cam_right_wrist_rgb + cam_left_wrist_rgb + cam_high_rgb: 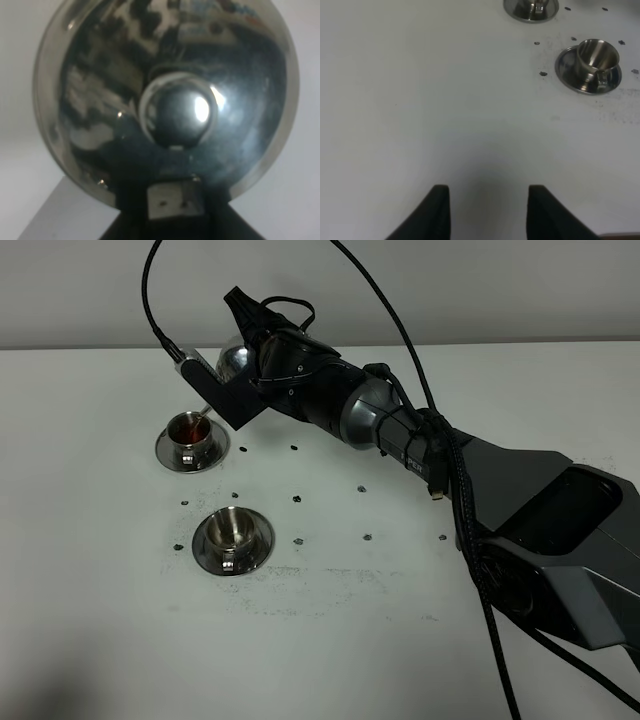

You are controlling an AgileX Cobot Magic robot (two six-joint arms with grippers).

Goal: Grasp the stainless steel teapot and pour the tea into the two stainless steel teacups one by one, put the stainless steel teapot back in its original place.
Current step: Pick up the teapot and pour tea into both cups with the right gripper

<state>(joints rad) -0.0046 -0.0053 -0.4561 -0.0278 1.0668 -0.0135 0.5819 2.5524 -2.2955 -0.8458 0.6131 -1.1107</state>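
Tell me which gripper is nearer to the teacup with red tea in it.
Right. The right gripper holds the teapot tilted just above that teacup; the left gripper sits open over the table, well away from it.

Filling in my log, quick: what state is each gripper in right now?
Left gripper: open, holding nothing.
Right gripper: closed on the stainless steel teapot.
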